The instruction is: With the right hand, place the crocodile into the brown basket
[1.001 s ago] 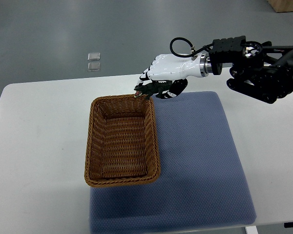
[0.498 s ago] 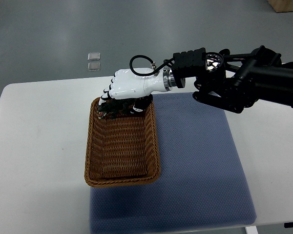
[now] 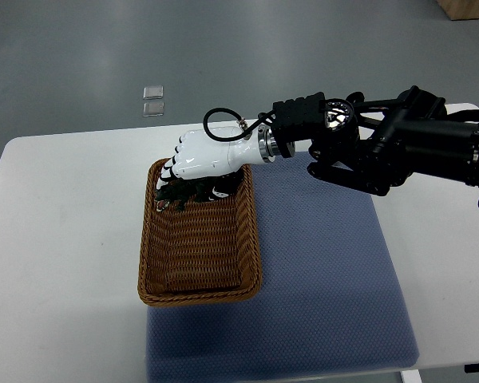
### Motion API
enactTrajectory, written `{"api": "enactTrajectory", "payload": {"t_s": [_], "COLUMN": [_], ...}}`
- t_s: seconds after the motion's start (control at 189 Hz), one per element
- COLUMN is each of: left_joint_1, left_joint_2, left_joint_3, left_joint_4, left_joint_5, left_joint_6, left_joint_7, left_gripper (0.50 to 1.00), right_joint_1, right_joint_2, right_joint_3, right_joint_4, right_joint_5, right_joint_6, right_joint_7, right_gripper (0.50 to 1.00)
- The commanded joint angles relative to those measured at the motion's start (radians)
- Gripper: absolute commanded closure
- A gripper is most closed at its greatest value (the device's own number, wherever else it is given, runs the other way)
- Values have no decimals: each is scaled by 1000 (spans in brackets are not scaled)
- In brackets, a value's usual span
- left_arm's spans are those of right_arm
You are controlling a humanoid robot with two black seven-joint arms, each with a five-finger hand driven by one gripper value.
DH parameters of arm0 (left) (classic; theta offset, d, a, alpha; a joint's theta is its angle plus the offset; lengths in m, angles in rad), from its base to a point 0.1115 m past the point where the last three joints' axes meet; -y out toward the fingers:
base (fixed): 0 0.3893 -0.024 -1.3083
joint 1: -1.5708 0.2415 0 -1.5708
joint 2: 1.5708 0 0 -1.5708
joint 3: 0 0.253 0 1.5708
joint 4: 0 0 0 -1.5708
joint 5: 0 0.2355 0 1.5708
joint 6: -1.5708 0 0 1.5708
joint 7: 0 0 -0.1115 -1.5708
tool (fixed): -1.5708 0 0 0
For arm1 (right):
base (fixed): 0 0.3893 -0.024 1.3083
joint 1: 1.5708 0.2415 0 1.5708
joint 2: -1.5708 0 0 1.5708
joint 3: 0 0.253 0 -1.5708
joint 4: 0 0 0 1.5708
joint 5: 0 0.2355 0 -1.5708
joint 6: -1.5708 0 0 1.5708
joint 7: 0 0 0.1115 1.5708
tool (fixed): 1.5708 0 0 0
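Brown basket (image 3: 199, 275): right hand (image 3: 198, 159) grips crocodile (image 3: 176, 194) above.

The right hand (image 3: 206, 156) has a glossy white plastic shell (shiny metal ring at its wrist); the crocodile (image 3: 171, 195) looks dull, the basket (image 3: 199, 297) rough woven wicker, the mat (image 3: 327, 271) matt dimpled cloth, the table (image 3: 64, 239) smooth

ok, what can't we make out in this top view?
Top view, the only camera:
- Crocodile: mostly hidden under the right hand gripping it; its pose is unclear, as is whether it touches the brown basket floor.
- Two clear squares on the floor: too small to identify.
- Brown object, top right: cut off by the edge.
- Left hand: out of view.
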Motion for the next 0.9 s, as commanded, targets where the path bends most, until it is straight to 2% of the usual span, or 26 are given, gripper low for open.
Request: {"api": "enactTrajectory", "payload": {"t_s": [0.0,0.085,0.117,0.175,0.228,0.519,0.742,0.895], "left_joint_1": [0,0,0,0,0,0,0,0], "left_joint_2": [0,0,0,0,0,0,0,0], "left_joint_3": [0,0,0,0,0,0,0,0], "left_joint_4": [0,0,0,0,0,0,0,0], "left_joint_5": [0,0,0,0,0,0,0,0], "left_joint_6": [0,0,0,0,0,0,0,0], "left_joint_7": [0,0,0,0,0,0,0,-1], "left_gripper": [500,500,500,500,500,500,500,500], "right_joint_1": [-5,-8,-11,-20,-25,-37,-43,-97], "right_joint_2": [3,3,3,3,3,-13,-36,-74], "right_joint_3": [1,4,5,8,9,23,121,207], "right_joint_4": [0,0,-1,-1,-1,-11,-17,-17], "right_joint_5": [6,12,13,15,17,33,190,236], "right_joint_6": [0,0,0,0,0,0,2,14], "right_joint_7": [0,0,0,0,0,0,0,0], "right_gripper": [828,716,697,632,603,595,595,595]}}
